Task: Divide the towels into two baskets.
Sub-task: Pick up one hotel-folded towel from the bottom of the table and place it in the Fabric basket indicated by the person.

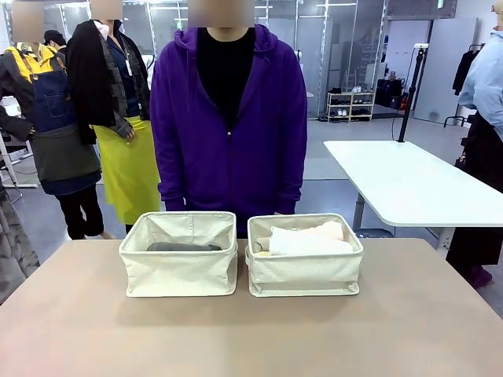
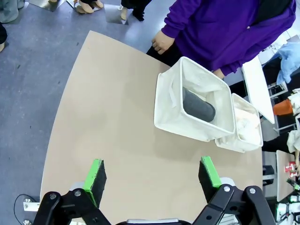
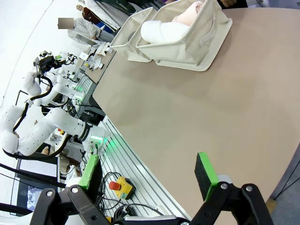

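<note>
A: Towels first. How do they handle?

B: Soft rolled terry, light by the look, squashy, not slippery or fragile. I'd pinch a roll across its middle so it doesn't sag or unroll at the ends. Jaws need to go wide for that.

A: Where are they?

B: The dark grey towel (image 1: 184,247) lies alone on the floor of the left basket (image 1: 179,275). The right basket (image 1: 305,276) holds the white towel (image 1: 308,243) on top, with a pale pink towel (image 1: 330,229) behind it. A yellowish edge shows at the near left corner; can't tell more.

A: Looks?

B: Chunky cylinders, fuzzy pile. Baskets are cream canvas, soft sides, folded rims, standing side by side in front of the person in purple.

A: Claws?

B: Left gripper (image 2: 152,174) spread wide, empty, above bare table well short of the baskets. Right gripper (image 3: 150,174) also wide and empty, over the table's edge.

A: Split?

B: Uneven, I judge; the right basket looks fuller.
</note>
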Action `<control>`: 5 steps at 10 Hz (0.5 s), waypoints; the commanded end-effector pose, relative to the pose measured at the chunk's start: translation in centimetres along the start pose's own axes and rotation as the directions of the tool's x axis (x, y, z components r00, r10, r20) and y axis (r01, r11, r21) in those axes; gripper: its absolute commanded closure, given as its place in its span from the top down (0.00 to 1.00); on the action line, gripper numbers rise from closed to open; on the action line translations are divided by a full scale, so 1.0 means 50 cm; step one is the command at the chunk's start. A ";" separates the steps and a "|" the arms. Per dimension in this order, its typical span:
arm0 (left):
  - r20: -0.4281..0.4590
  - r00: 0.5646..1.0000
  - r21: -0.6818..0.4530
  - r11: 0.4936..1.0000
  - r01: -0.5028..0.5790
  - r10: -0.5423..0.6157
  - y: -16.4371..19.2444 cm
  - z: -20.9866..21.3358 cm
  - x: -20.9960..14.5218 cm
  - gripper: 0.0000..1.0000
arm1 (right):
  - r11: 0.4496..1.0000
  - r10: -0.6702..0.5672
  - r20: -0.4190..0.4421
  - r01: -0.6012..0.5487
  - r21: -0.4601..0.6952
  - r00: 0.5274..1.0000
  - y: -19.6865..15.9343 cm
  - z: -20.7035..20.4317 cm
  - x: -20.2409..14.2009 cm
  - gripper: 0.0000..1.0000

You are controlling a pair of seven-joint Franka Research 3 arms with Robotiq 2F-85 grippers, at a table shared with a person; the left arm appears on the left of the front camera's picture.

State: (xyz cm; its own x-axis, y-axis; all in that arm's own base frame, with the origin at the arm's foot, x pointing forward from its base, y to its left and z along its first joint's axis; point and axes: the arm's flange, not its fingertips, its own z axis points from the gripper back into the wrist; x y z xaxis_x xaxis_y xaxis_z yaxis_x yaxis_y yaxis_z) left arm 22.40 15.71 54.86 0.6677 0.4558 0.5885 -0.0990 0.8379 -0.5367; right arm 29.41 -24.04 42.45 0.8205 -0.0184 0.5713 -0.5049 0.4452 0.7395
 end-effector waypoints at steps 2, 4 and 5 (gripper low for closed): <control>-0.004 1.000 -0.026 1.000 0.001 -0.001 0.001 0.001 0.000 1.00 | 1.000 -0.010 0.014 0.010 0.007 1.000 0.009 0.000 0.001 1.00; -0.004 1.000 -0.026 1.000 0.001 -0.001 0.001 0.001 0.000 1.00 | 1.000 -0.010 0.014 0.010 0.007 1.000 0.009 0.000 0.001 1.00; -0.004 1.000 -0.026 1.000 0.001 -0.001 0.001 0.001 0.000 1.00 | 1.000 -0.010 0.014 0.010 0.007 1.000 0.009 0.000 0.001 1.00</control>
State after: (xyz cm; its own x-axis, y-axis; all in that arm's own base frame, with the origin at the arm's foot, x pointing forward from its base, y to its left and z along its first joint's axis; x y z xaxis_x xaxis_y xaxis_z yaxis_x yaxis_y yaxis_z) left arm 22.41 15.70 54.86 0.6679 0.4557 0.5885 -0.0985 0.8378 -0.5370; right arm 29.41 -24.04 42.45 0.8205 -0.0185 0.5713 -0.5049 0.4452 0.7395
